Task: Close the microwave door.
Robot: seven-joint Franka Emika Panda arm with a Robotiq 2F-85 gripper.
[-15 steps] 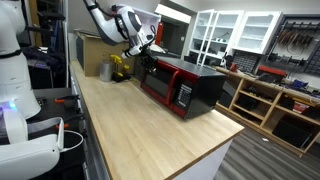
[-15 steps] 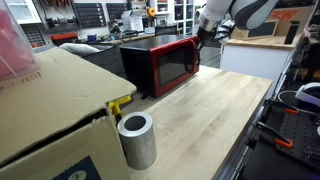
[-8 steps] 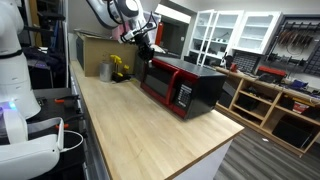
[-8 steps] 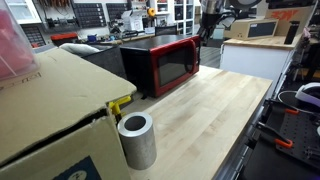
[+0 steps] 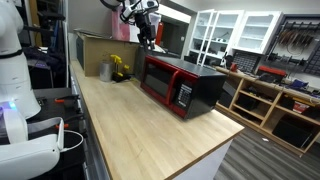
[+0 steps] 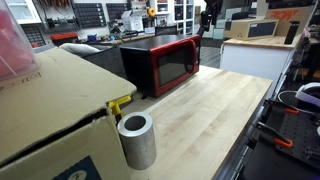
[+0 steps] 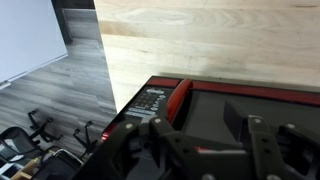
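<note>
The microwave (image 5: 200,85) (image 6: 140,55) stands on the wooden counter, black-cased with a red front. Its microwave door (image 5: 160,84) (image 6: 172,66) lies flush with the front in both exterior views. My gripper (image 5: 147,36) (image 6: 203,22) hangs well above the microwave's far end, touching nothing. In the wrist view the gripper (image 7: 205,150) looks down at a slant on the red frame, the dark window (image 7: 250,100) and the control panel (image 7: 150,100). Its fingers (image 7: 150,140) stand apart with nothing between them, so it is open.
A brown cardboard box (image 5: 95,48) (image 6: 50,110) sits at one end of the counter (image 5: 140,130) (image 6: 210,110), with a grey cylinder (image 5: 105,70) (image 6: 137,140) and a yellow object (image 5: 120,67) beside it. Cabinets and shelves (image 5: 260,95) line the room beyond the counter edge.
The gripper has risen from just beside the microwave's top corner to well above it, and its jaws have gone from shut to open. The door looks unchanged.
</note>
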